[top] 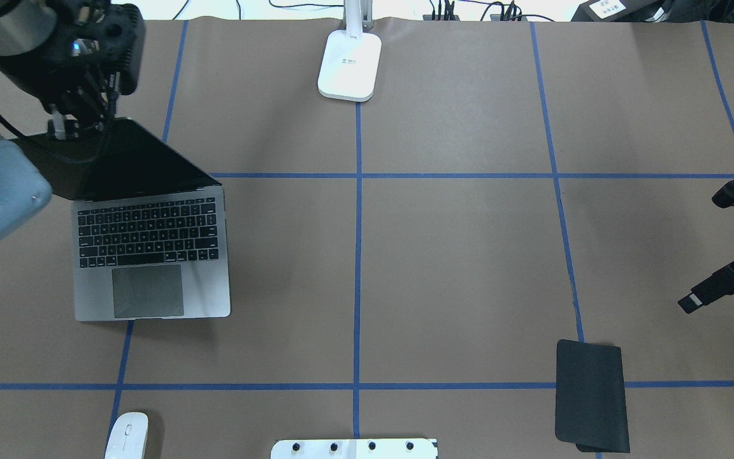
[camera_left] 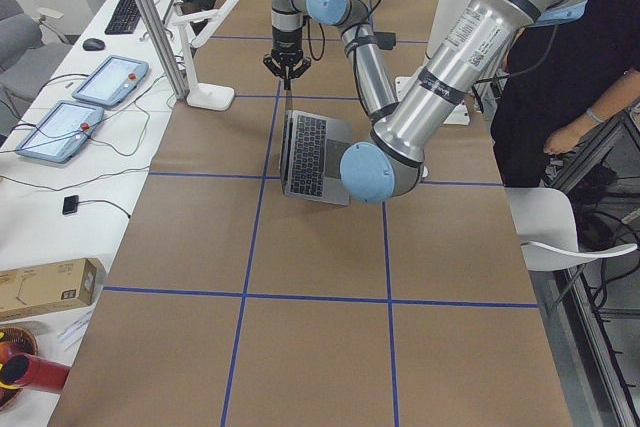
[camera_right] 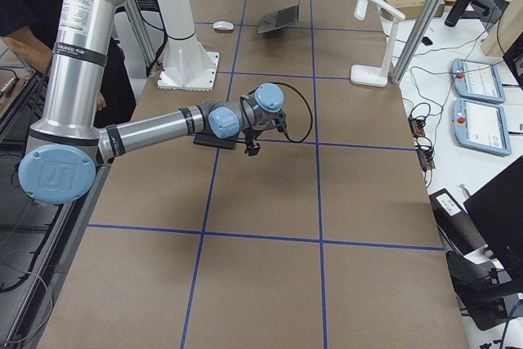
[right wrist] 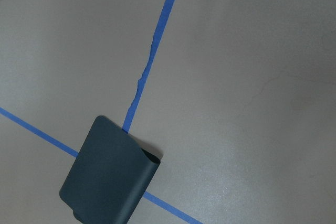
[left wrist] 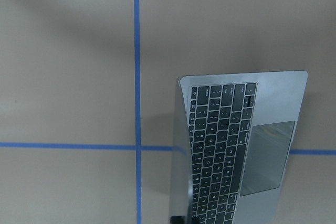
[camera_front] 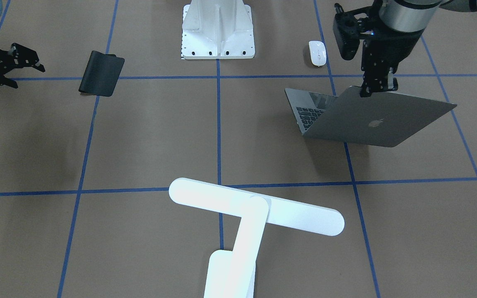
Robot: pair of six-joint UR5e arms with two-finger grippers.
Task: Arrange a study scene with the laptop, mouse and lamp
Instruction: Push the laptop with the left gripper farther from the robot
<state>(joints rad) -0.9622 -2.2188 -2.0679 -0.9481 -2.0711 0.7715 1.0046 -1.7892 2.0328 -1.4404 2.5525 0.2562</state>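
Note:
The laptop (camera_front: 379, 120) hangs open above the table on my left side, keyboard (top: 150, 239) facing up. My left gripper (camera_front: 377, 90) is shut on the top edge of its lid, also seen from overhead (top: 64, 131). The left wrist view looks down on the lid edge-on and the keys (left wrist: 218, 156). The white mouse (camera_front: 317, 53) lies near the table's front edge, next to the laptop (top: 128, 437). The white lamp (camera_front: 255, 207) stands at the far middle on its base (top: 350, 64). My right gripper (camera_front: 25, 74) is open and empty at the right side (top: 708, 248).
A black mouse pad (top: 591, 395) lies at the near right, one end curled up, and shows in the right wrist view (right wrist: 107, 179). The white robot pedestal (camera_front: 218, 31) stands at the near middle. Blue tape lines cross the brown table.

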